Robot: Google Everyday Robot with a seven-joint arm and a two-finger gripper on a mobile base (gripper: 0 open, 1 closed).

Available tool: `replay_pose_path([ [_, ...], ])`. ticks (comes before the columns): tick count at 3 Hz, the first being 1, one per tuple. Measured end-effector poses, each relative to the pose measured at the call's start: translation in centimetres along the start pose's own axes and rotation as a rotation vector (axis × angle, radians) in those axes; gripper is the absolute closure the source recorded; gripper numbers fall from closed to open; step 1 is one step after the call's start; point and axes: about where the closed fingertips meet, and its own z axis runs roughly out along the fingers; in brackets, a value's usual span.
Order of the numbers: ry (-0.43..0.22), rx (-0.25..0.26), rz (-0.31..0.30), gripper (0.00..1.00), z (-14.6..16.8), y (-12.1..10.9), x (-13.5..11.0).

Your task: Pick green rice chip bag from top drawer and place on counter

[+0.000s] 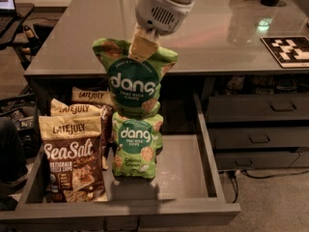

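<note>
The gripper (143, 46) pinches the top edge of the green rice chip bag (134, 83), which hangs above the open top drawer (181, 170), level with the counter (217, 33) edge. Beneath, a second dang bag (136, 148) stands beside Late July bags (72, 153).

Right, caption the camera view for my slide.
Gripper holds light-green stand-up rice chip bag above open dark-grey top drawer, in front of glossy grey-brown counter.

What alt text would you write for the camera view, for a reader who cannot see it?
The gripper pinches the top edge of a green rice chip bag, holding it in the air above the open top drawer, in front of the counter. A second matching green bag and brown Late July bags stand in the drawer.
</note>
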Motion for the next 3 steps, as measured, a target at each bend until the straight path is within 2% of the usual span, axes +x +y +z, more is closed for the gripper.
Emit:
replay_pose_path([
  [1,0.000,0.000,0.000,1.00,0.0,0.0,0.0],
  [3,-0.058,-0.008,-0.037,1.00,1.0,-5.7,-1.8],
])
